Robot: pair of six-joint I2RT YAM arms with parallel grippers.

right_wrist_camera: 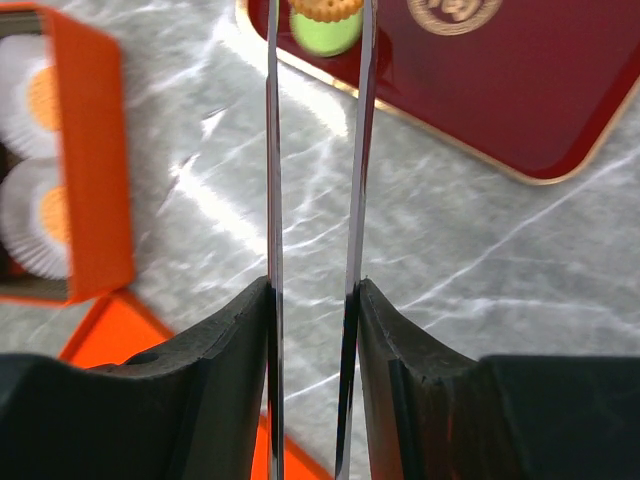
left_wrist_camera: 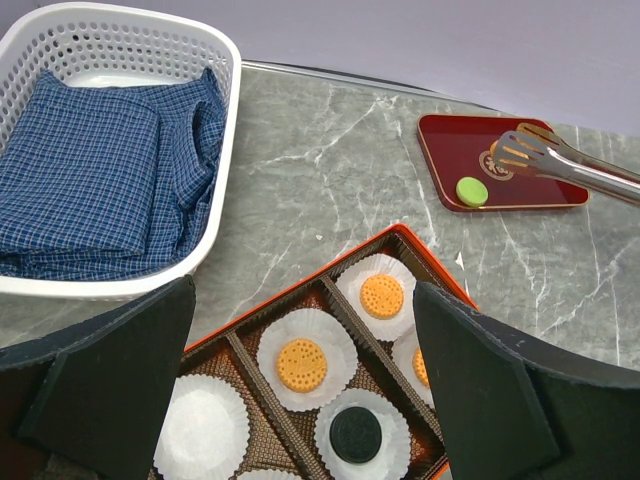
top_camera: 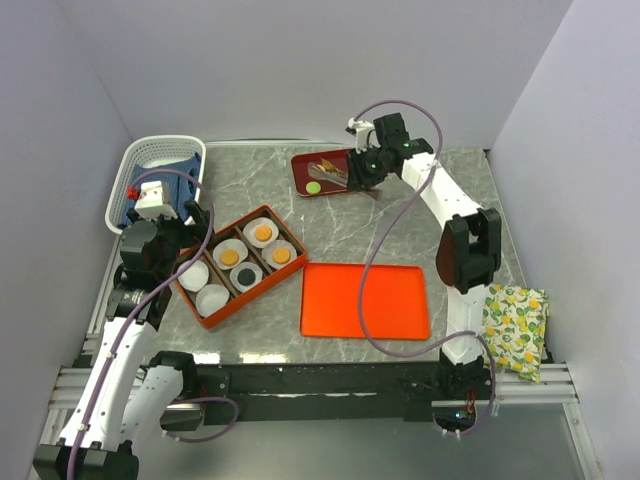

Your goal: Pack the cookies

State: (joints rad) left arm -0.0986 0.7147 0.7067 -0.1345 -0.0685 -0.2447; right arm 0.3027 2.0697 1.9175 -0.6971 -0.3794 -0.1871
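An orange box (top_camera: 213, 316) holds white paper cups. Three orange cookies (top_camera: 263, 233) and one black cookie (top_camera: 246, 273) lie in cups; they also show in the left wrist view (left_wrist_camera: 301, 364). A green cookie (top_camera: 314, 187) lies on the dark red tray (top_camera: 302, 170). My right gripper (top_camera: 365, 172) is shut on metal tongs (right_wrist_camera: 272, 180), whose tips pinch an orange cookie (right_wrist_camera: 325, 8) just above the green cookie (right_wrist_camera: 325, 34). My left gripper (top_camera: 185, 245) is open and empty, hovering over the box's left side (left_wrist_camera: 305, 400).
An orange lid (top_camera: 365, 300) lies flat right of the box. A white basket (top_camera: 160, 150) with a blue checked cloth (left_wrist_camera: 90, 180) stands at the back left. A lemon-print cloth (top_camera: 515, 325) lies at the right edge. Two paper cups (top_camera: 212, 298) are empty.
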